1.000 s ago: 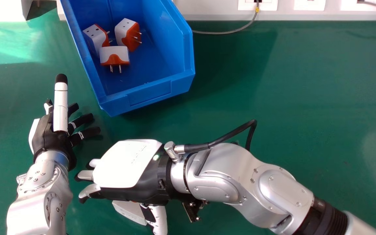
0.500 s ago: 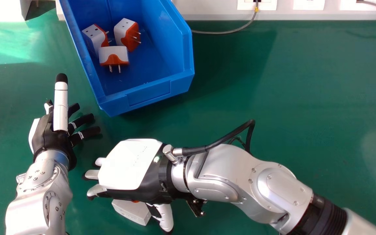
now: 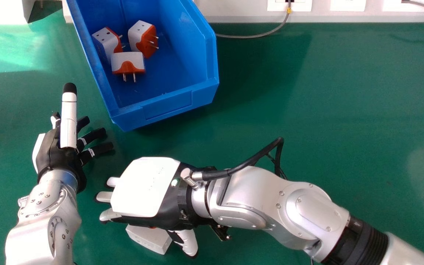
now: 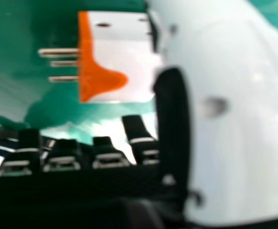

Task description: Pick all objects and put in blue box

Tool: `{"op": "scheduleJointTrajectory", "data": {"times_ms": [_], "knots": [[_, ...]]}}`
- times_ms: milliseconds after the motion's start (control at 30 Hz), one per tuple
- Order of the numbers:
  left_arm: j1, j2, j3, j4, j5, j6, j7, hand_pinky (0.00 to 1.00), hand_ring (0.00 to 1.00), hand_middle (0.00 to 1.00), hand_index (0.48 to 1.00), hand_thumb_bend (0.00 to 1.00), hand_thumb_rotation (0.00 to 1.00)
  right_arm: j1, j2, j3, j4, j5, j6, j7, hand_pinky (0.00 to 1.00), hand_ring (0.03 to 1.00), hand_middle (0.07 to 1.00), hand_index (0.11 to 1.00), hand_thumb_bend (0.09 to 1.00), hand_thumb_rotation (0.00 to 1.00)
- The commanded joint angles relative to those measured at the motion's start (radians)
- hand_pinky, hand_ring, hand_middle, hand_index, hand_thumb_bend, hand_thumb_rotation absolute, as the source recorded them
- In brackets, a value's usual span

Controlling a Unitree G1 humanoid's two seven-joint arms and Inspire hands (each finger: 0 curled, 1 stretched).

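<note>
The right hand is poised palm down over the loose plug at the lower left of the head view, fingers outstretched and thumb well apart, probably to straddle the plug before closing. In the right hand view its prongs point away from the thumb; whether thumb and plug touch, I cannot tell. Three plugs lie at mixed angles in the box, upper left, where order seems not to matter. The left hand, at left, rests idle, fingers spread. The desk is green, with a pale wall, sockets and a cable along the frame's top
</note>
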Motion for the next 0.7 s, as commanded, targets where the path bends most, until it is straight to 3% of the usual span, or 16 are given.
{"op": "scheduleJointTrajectory", "data": {"times_ms": [0,367,667], "knots": [[0.009,-0.007,0.0,0.013,-0.005,0.019,0.001,0.69,0.78,0.91,1.0,0.8,0.94,-0.006,0.002,0.007,-0.005,-0.014,-0.012,-0.027,0.9,1.0,1.0,0.887,0.768,0.07],[0.009,-0.014,0.004,-0.006,-0.007,0.042,0.015,0.69,0.78,0.91,1.0,0.8,0.94,0.022,-0.014,0.035,-0.007,-0.044,-0.053,-0.066,0.89,1.0,0.975,0.856,0.782,0.09],[0.008,-0.018,0.006,-0.005,-0.005,0.042,0.019,0.68,0.78,0.91,1.0,0.81,0.94,0.013,-0.02,0.04,0.033,-0.077,-0.089,-0.126,0.83,0.959,0.942,0.84,0.802,0.11]]}}
